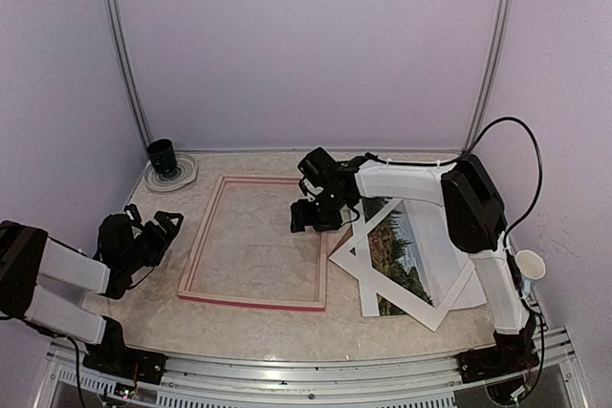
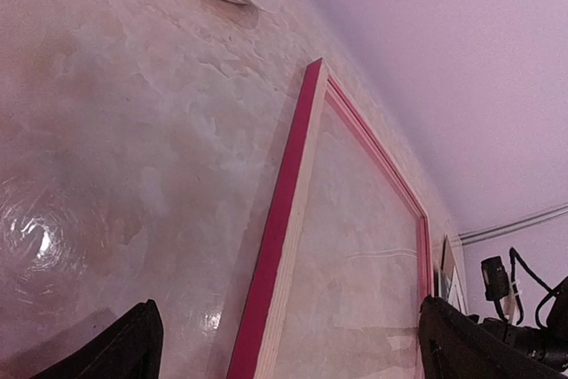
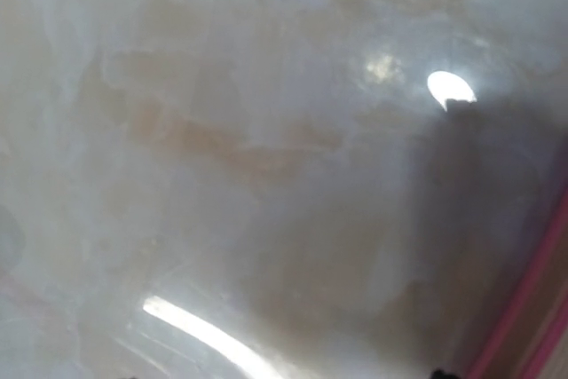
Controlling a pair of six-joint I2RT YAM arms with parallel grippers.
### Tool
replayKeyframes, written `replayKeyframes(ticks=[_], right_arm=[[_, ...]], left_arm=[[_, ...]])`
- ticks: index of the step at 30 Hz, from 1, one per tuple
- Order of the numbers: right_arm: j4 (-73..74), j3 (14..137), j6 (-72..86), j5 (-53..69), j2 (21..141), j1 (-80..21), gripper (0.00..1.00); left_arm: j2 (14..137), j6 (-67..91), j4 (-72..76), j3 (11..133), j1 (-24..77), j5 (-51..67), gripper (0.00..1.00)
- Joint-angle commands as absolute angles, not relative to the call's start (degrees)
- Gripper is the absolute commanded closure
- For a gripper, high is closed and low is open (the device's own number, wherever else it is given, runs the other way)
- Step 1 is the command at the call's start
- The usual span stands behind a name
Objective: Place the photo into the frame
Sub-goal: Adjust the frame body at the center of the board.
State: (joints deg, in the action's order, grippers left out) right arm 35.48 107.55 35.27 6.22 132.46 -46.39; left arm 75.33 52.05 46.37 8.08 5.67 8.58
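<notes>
Photo [image 1: 402,250] lies on the table [image 1: 287,332] at the frame's [image 1: 253,301] three o'clock, partly under a white mat [image 1: 435,317], while the frame rests pale back up, probably to receive it; left end effector [image 1: 158,226], fingers apart, sits at nine o'clock; the right end effector's fingers are partly apart.

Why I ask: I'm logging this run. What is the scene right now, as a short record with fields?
frame: lying flat, pale wood side up, no photo in it
photo: right of the frame, outside it, partly under a white mat border
left gripper: open, empty, left of the frame
right gripper: over the frame's right rail, partly open
task status: photo not yet in frame
</notes>
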Motion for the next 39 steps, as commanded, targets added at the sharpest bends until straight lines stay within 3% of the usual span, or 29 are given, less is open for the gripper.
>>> replayKeyframes(ticks=[1,18,26,39], right_arm=[[38.11,108.84,34.02,4.61,130.08,-46.51,0.29],[32.68,98.43,33.5,6.23,122.77,-40.23,0.27],[31.85,101.57,32.2,9.09,126.72,-39.6,0.27],[32.12,112.33,31.56,17.39,136.65,-38.94,0.28]], left_arm=[[73.23,51.55,42.99,11.26,7.3,6.7,0.01],[82.94,50.32,42.98,17.65,12.84,5.64,0.01],[88.55,52.56,47.22,16.9,13.7,8.28,0.01],[83.59,53.96,45.3,13.82,15.57,7.12,0.01]])
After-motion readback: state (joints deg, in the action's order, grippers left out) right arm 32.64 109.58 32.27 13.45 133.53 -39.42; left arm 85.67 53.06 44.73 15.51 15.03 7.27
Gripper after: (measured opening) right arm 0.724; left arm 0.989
